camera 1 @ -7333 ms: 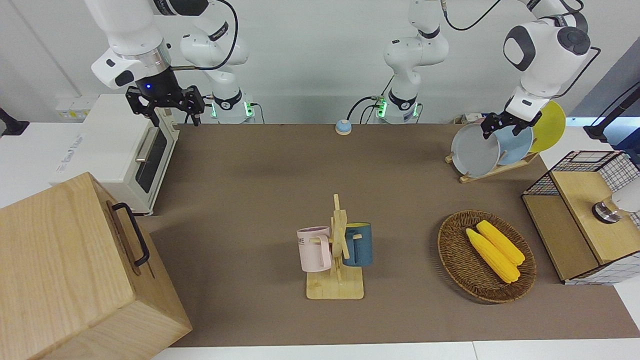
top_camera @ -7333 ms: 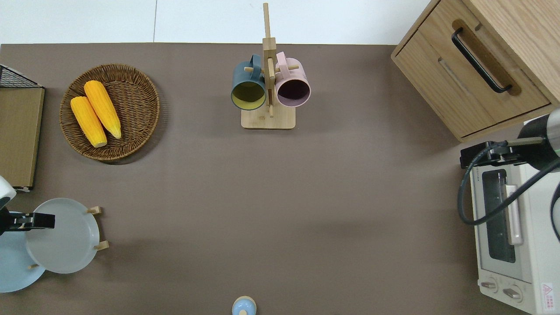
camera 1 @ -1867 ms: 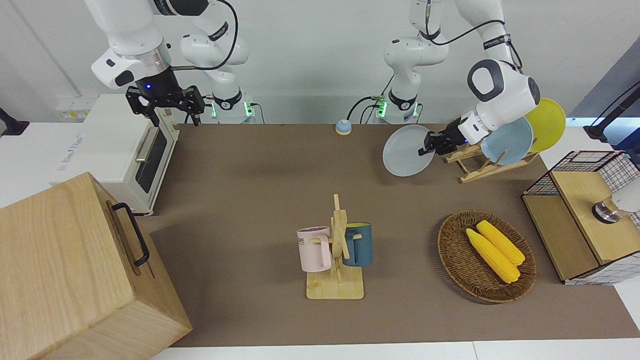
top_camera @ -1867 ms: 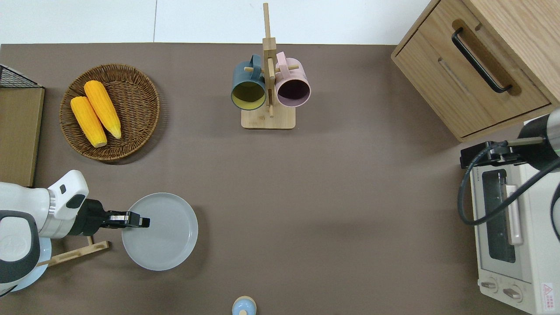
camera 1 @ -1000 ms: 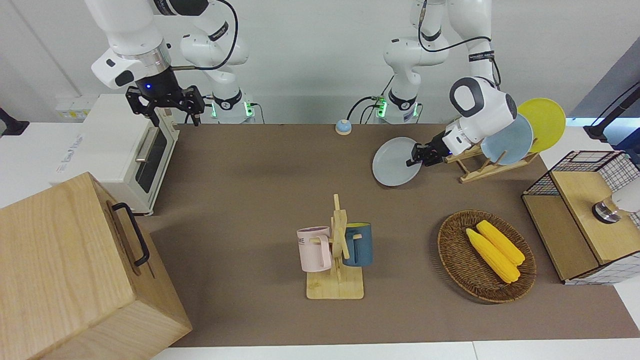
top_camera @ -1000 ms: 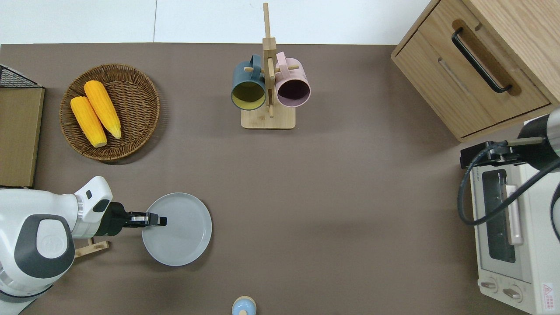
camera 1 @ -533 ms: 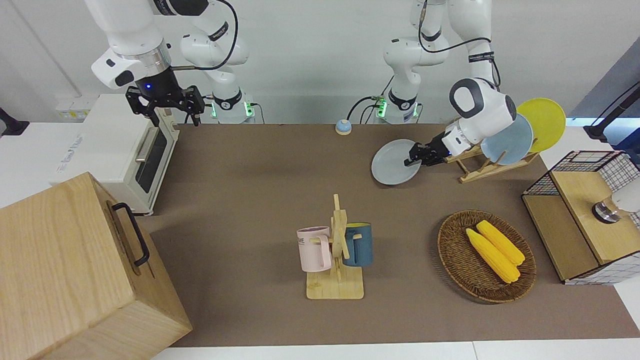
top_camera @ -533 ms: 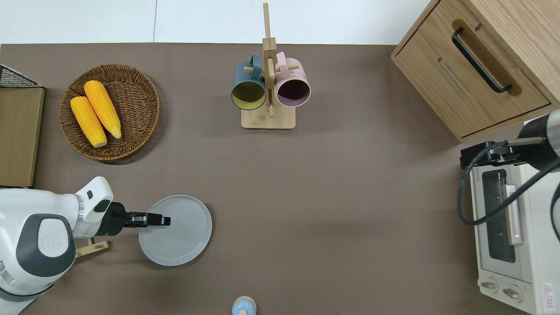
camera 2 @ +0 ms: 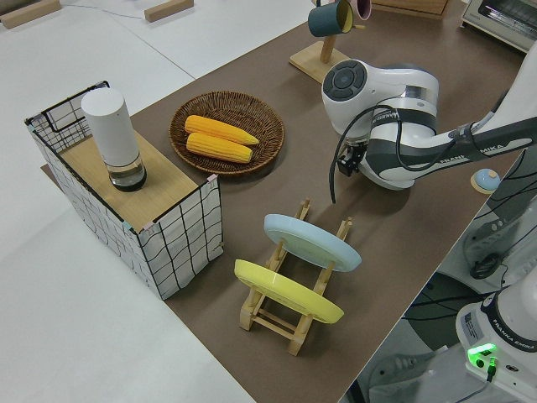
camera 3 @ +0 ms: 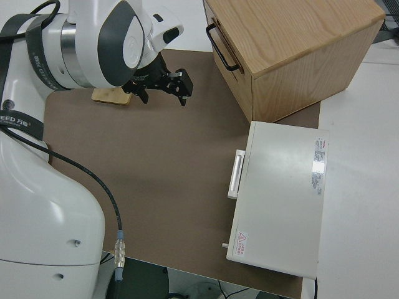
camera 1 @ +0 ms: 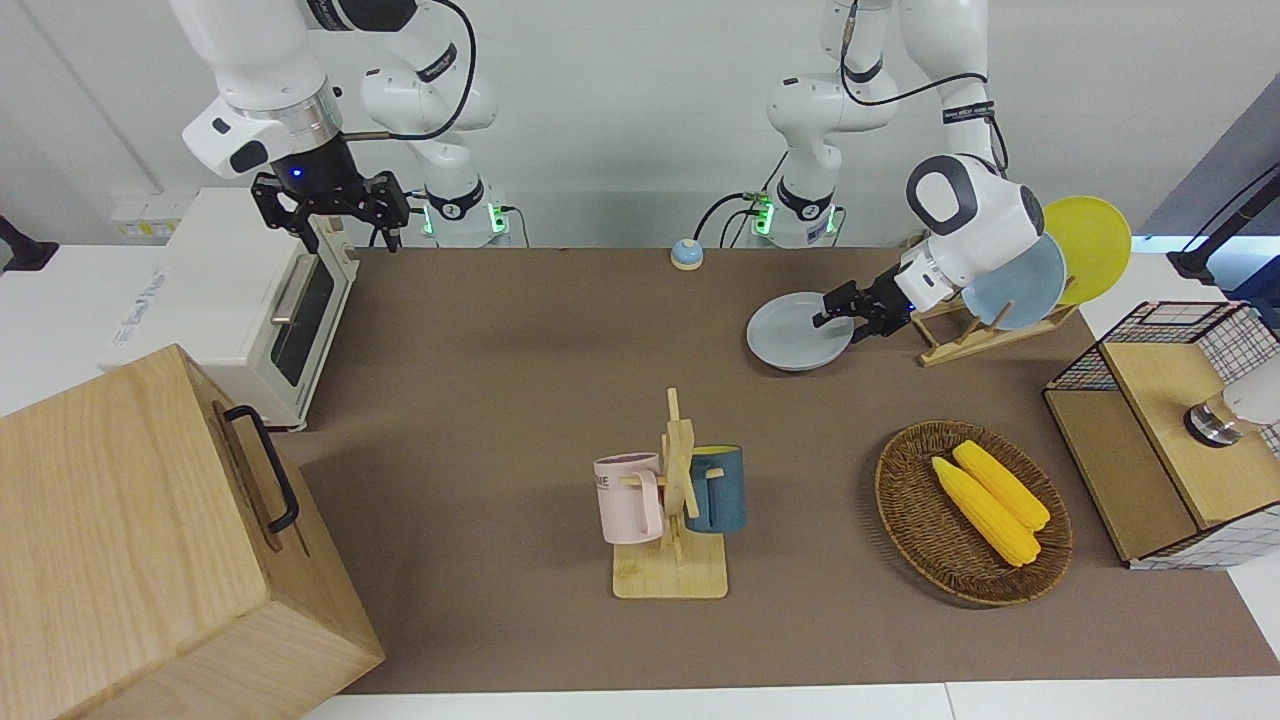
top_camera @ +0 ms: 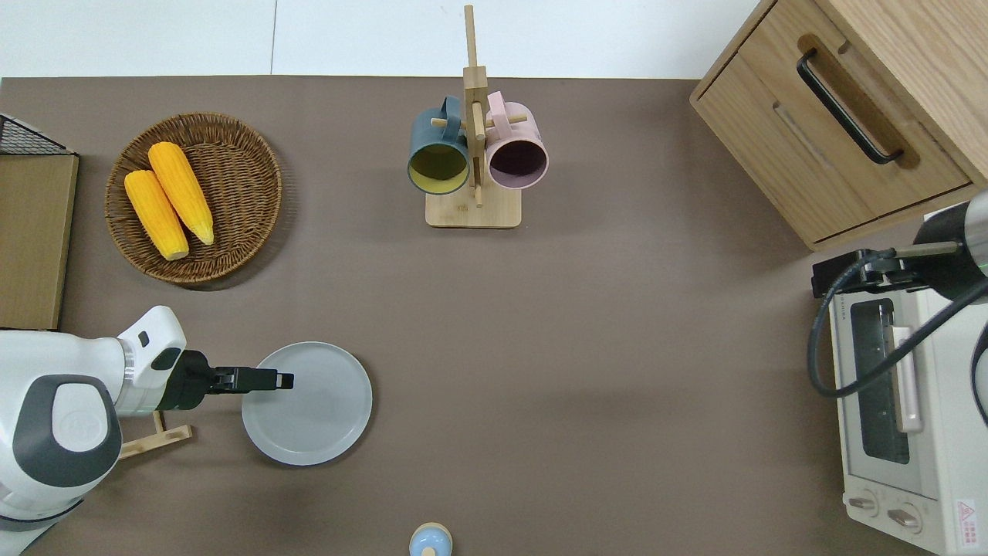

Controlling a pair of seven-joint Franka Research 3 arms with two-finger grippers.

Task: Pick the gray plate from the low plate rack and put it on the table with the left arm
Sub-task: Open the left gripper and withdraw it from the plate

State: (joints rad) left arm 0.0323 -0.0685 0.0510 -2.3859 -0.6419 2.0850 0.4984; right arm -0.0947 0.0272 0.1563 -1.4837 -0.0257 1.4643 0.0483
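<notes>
The gray plate [top_camera: 307,403] lies flat on the brown counter [top_camera: 587,371], with the left tool [top_camera: 284,380] reaching sideways over the plate's rim at the edge nearest the low plate rack [camera 1: 975,335]. The front view shows the left tool [camera 1: 836,310] with its two fingers spread apart, one above and one below the plate's rim, and it grips nothing; whether either finger touches the gray plate [camera 1: 795,345] cannot be told. The rack sits just beside the tool's wrist, toward the left arm's end of the counter, and carries a light-blue plate [camera 1: 1020,285] and a yellow plate [camera 1: 1090,235] standing on edge in its slots; the side view shows the same rack [camera 2: 294,294] with its slot closest to the tool free. A wicker basket [top_camera: 231,147] holding two corn cobs [top_camera: 170,197] lies farther from the robots than the tool, and a wooden mug tree [top_camera: 472,154] with a dark-blue mug [top_camera: 437,154] and a pink mug [top_camera: 519,150] stands about as far out, toward the counter's middle. A small blue bell [top_camera: 430,539] sits at the robots' edge of the counter. The right tool [camera 1: 330,205] is parked, fingers apart.
</notes>
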